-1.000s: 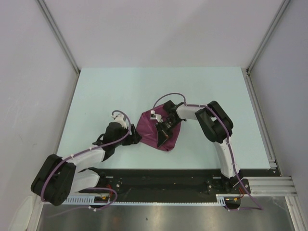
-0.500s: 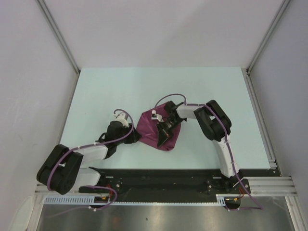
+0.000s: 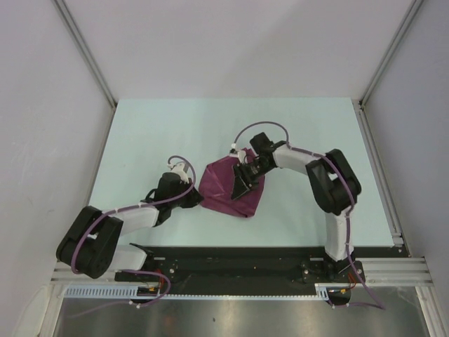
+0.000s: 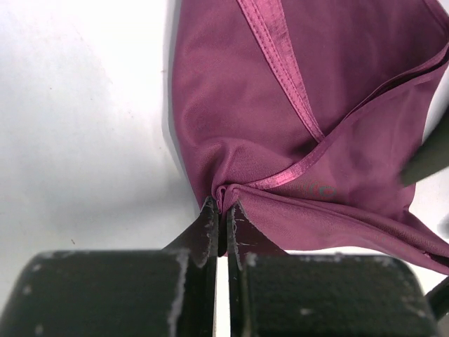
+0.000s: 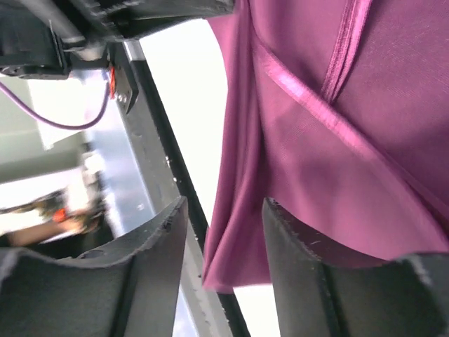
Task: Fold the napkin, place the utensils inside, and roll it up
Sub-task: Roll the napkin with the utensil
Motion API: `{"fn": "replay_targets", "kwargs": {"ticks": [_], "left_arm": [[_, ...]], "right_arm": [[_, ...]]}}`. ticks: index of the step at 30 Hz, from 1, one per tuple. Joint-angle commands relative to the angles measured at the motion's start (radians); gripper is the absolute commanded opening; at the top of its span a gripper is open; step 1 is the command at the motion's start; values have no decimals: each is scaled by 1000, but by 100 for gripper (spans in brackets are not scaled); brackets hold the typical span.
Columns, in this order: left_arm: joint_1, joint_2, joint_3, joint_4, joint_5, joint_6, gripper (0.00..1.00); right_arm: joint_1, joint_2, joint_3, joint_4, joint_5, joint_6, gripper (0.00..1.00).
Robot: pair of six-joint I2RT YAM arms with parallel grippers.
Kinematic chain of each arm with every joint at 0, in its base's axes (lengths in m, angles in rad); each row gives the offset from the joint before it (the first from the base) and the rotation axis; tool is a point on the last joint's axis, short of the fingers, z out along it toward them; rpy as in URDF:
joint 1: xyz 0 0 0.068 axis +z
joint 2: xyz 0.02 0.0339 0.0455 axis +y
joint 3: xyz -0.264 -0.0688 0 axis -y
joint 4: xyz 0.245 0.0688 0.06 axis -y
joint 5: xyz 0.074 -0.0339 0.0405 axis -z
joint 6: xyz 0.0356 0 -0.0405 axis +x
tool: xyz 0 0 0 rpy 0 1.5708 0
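A pale green desk (image 3: 154,133) sits between grey walls (image 3: 42,140) edged with aluminium frame rails (image 3: 84,53). A black base plate (image 3: 231,260) runs along its near edge under both arms. Purple cables (image 3: 256,133) loop over each wrist.

From above, the right gripper (image 3: 243,184) and its wrist lie across the right-centre of the napkin (image 3: 219,186) and hide that part. The left gripper (image 3: 197,200) covers the cloth's left corner.

In the left wrist view the fingers (image 4: 205,228) are pressed together on a bunched point of the cloth's edge, and folds fan out from that pinch. In the right wrist view the fingers (image 5: 158,242) stand apart. A hanging fold of cloth lies between them close to one finger, and there is a bright gap beside the other.

The napkin sits near the middle of the desk, slightly toward the near edge, between the two grippers. It is magenta-purple, thin and faintly glossy, and gathered into a rough, uneven polygon with overlapping layers. A shinier stitched hem (image 4: 277,63) crosses its surface in diagonal bands. One lower corner points toward the base plate.
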Motion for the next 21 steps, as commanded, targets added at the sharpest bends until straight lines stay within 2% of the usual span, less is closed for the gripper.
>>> {"fn": "replay_targets", "kwargs": {"ticks": [1,6,7,10,15,21], "left_arm": [[16,12,66,-78,14,0,0],[25,27,114,-153,20,-3,0],[28,29,119,-161,22,-3,0],[30,40,131,-173,29,0,0],[30,55,142,-178,37,0,0],[31,61,146,-184,37,3,0]], "right_arm": [[4,-276,-136,161,217,56,53],[99,-527,-378,324,486,96,62],[149,-604,-412,380,591,97,65],[222,-690,-498,410,771,79,69],[291,-724,-538,428,840,62,69],[328,-638,-515,390,882,42,68]]}}
